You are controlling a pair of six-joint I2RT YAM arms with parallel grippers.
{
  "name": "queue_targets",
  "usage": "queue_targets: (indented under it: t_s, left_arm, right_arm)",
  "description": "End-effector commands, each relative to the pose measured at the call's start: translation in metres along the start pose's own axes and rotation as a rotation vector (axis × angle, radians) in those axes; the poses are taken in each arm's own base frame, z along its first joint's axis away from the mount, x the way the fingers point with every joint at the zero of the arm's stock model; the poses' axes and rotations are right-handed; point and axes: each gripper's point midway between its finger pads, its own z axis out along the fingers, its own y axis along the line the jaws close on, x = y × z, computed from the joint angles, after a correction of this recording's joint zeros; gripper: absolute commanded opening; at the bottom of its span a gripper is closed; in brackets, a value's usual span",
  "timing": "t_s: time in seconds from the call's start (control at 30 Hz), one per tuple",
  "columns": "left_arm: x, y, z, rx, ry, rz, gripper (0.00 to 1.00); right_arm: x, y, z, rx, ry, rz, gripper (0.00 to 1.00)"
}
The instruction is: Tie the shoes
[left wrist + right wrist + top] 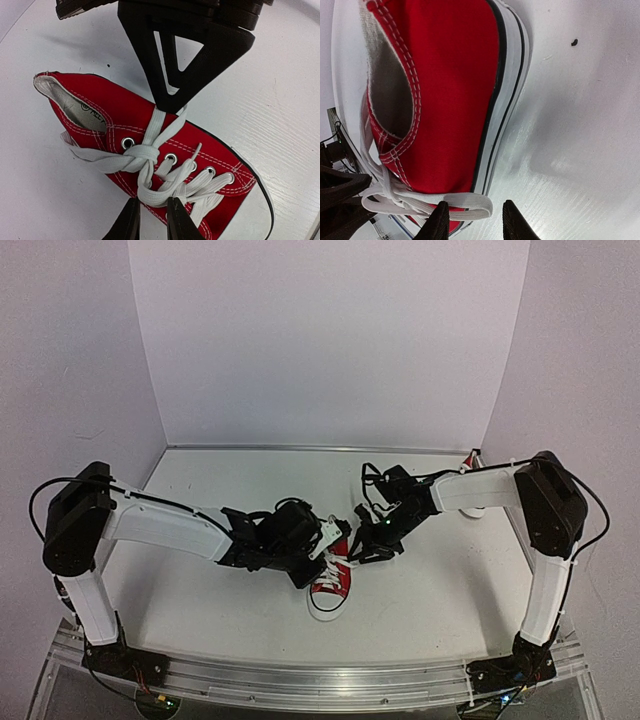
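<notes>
The red sneaker (331, 583) lies mid-desk (420, 610) between both arms. The left hand (152, 220) pinches a white lace (150, 192) loop, probably to draw the knot; the right hand (472, 220) grips the opposite lace strand (470, 204) as counter-tension.

Robot lab — white-walled test booth (330, 340)
</notes>
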Motion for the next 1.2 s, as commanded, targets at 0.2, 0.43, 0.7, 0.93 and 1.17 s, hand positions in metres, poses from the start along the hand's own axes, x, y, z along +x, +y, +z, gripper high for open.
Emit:
queue_targets:
  t_s: [0.2,0.43,0.7,0.93,1.17]
  left_arm:
    - [-0.006,0.004,-0.012,0.035,-0.028,-0.014,0.06]
    - [0.004,0.014,-0.017,0.028,-0.016,-0.039,0.00]
    - [0.008,0.019,-0.025,0.018,-0.019,-0.055,0.00]
    - [0.015,0.026,-0.027,0.000,-0.005,-0.065,0.00]
    - [0.018,0.030,-0.027,0.001,0.004,-0.069,0.00]
  right_arm:
    - [-0.003,0.006,-0.001,-0.015,0.005,-0.026,0.34]
    - [-0.002,0.005,0.000,-0.014,0.007,-0.025,0.34]
    - [-0.003,0.007,0.001,-0.023,0.011,-0.031,0.33]
    - [-0.005,0.013,0.001,-0.054,0.018,-0.045,0.33]
    - [-0.004,0.022,0.000,-0.097,0.033,-0.072,0.31]
